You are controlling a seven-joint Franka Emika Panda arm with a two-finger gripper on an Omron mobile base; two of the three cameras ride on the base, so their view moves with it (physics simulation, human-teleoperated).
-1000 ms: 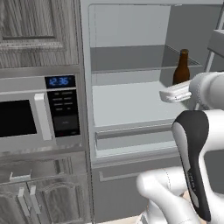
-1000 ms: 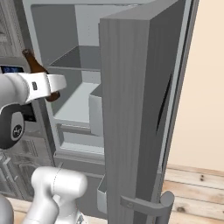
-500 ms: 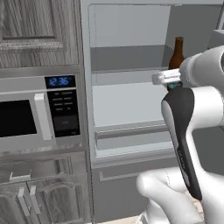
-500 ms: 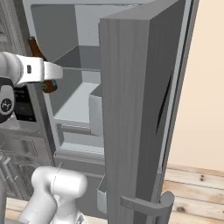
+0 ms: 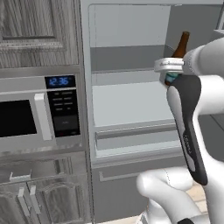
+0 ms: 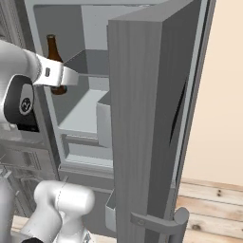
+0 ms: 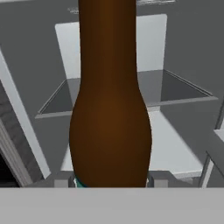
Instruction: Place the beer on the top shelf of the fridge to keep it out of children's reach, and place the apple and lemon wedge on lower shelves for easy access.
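Two fingertips [image 7: 63,180] sit either side of the beer [image 7: 110,109], clamped about halfway shut on the labelled lower body, so our gripper [image 7: 109,180] has it held upright with the neck pointing up. Judging by the look, it's glass: stiff, smooth, probably slippery and breakable, and tall enough to tip, so we'd say low on the wide body is the right place to hold, not the thin neck.

From the left base view the bottle hangs in front of the open fridge [image 5: 131,109], up around the level of the top shelf [image 5: 127,59], not resting on anything yet. The paler lower shelves [image 5: 131,103] sit beneath it.

Counts: one bottle, one fridge with its door [image 6: 142,118] swung wide, one microwave [image 5: 39,113] to the left. We can't make out the apple or lemon wedge anywhere.
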